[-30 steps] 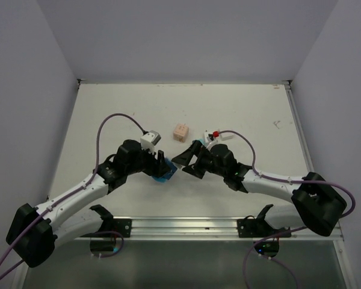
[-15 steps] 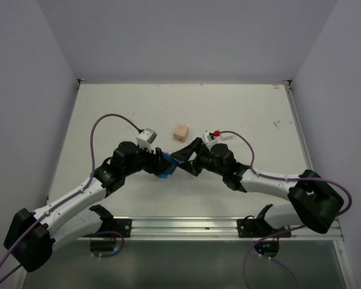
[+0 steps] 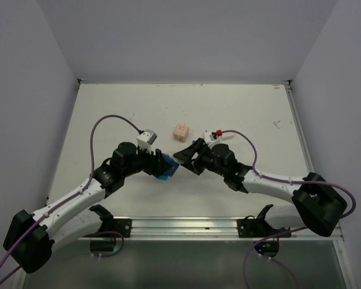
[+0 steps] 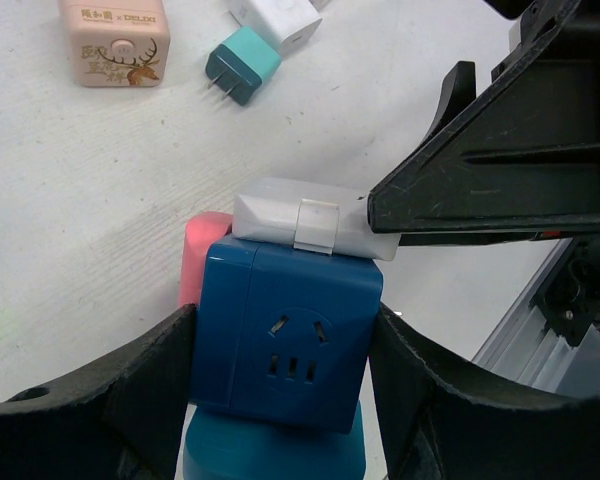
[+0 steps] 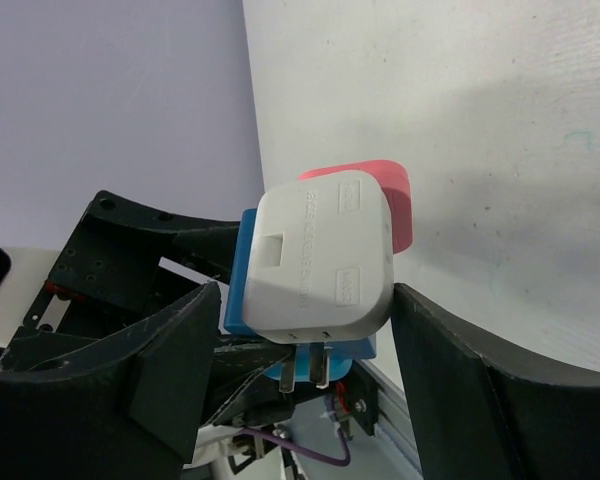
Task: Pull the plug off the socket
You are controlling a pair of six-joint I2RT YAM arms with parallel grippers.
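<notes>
1. Holding the blue socket cube [image 4: 280, 310] is my left gripper [image 4: 283, 338]. Its two black fingers [image 4: 130, 400] press the cube's side faces in the lower middle of the left wrist view, so the cube is clamped.
2. Seen from overhead, the cube sits near the centre of the frame, above the pale table [image 3: 108, 114], right where my two arms meet.
3. The white plug [image 5: 320, 250] is the piece to come off. In the left wrist view it lies flat across the cube's upper face and has a small raised tab at its middle.
4. My right gripper [image 5: 308, 290] straddles that white plug in the centre of the right wrist view.
5. The finger on the right of that frame [image 5: 480, 380] meets the plug's edge. On the left a strip of blue shows between finger and plug, so these jaws stand apart and are not clamped.
6. A pink plug [image 4: 202, 255] pokes out of the cube's left side. A teal body [image 4: 275, 455] shows under the cube at the bottom edge of the left wrist view.
7. A peach cube [image 4: 113, 38] with a deer print lies on the table at the upper left of the left wrist view.
8. Just right of it lies a teal adapter [image 4: 242, 64] with its prongs pointing lower left. A white adapter [image 4: 280, 14] sits against it, cut off by the top edge.
9. In the overhead view the peach cube lies just above the two grippers, apart from both.
</notes>
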